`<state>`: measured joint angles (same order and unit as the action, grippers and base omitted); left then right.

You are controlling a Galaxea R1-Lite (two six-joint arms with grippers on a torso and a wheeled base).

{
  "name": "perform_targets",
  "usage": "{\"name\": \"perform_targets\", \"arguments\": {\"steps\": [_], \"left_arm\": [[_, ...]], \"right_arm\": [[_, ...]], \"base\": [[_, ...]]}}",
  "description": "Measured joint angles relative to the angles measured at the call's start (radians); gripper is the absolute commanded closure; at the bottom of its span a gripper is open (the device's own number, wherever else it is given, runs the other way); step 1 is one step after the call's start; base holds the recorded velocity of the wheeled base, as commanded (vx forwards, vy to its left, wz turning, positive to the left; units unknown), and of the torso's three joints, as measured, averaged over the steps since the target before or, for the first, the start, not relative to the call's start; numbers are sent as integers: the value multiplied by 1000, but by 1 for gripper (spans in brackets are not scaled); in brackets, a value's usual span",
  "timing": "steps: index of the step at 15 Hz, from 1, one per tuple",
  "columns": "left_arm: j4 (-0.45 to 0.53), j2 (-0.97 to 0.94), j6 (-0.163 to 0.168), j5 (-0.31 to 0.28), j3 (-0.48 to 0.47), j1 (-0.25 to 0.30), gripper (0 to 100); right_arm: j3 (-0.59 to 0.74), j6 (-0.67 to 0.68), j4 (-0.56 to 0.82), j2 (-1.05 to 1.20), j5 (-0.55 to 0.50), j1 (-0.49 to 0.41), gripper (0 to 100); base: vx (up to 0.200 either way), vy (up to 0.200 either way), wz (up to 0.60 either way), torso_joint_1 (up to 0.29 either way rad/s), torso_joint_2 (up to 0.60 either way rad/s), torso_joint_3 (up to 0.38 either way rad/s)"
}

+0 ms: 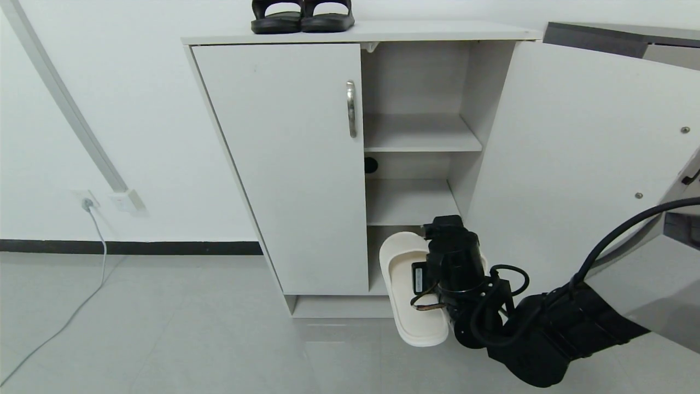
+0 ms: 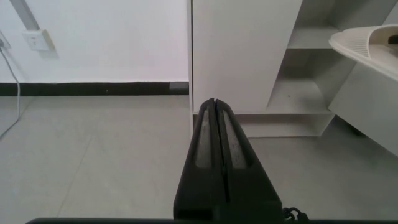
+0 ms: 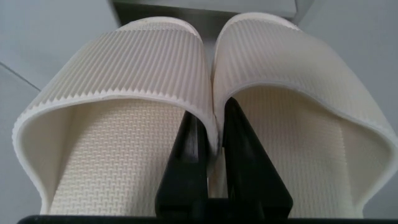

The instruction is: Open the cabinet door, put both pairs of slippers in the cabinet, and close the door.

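A white cabinet [image 1: 361, 33] stands against the wall, its left door [image 1: 284, 164] shut and its right door [image 1: 574, 164] swung wide open. The black slippers [image 1: 302, 16] sit on its top. My right gripper [image 3: 211, 134] is shut on the cream slippers [image 1: 407, 290], pinching their inner edges together, toes toward the lowest compartment [image 1: 376, 273] and partly past its front edge. One cream slipper [image 2: 373, 43] also shows in the left wrist view. My left gripper [image 2: 214, 104] hangs low over the floor, shut and empty, facing the cabinet's base.
Two bare shelves [image 1: 418, 134] lie behind the open door. A wall socket [image 1: 87, 202] with a grey cable [image 1: 82, 306] trailing over the floor is at the left. A slanted conduit [image 1: 65, 104] runs down the wall. Open floor lies left of the cabinet.
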<state>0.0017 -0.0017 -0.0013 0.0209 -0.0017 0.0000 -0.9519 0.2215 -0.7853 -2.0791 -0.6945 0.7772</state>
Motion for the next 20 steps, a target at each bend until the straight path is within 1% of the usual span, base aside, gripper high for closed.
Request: {"name": "perform_targets", "arguments": {"steps": [7,11,13,15,18,20], "left_arm": [[0,0,0,0,0,0,100],[0,0,0,0,0,0,100],[0,0,0,0,0,0,100],[0,0,0,0,0,0,100],[0,0,1,0,0,0,100],[0,0,1,0,0,0,100]], "right_arm": [[-1,1,-5,-7,1,-7,100],[-4,-2,-32,-13,7,-8,100],[-1,-30,-113,-13,8,-7,100],[11,-93,-234,-10,19,2,100],[33,-186,-362,-3,19,9,100],[43,-216,-414,-2,22,11,100]], "base": [[0,0,0,2,4,-201],[0,0,0,4,2,-199],[0,0,0,2,7,-171],[0,0,0,-1,4,-40],[0,0,0,0,0,0],[0,0,0,0,0,0]]}}
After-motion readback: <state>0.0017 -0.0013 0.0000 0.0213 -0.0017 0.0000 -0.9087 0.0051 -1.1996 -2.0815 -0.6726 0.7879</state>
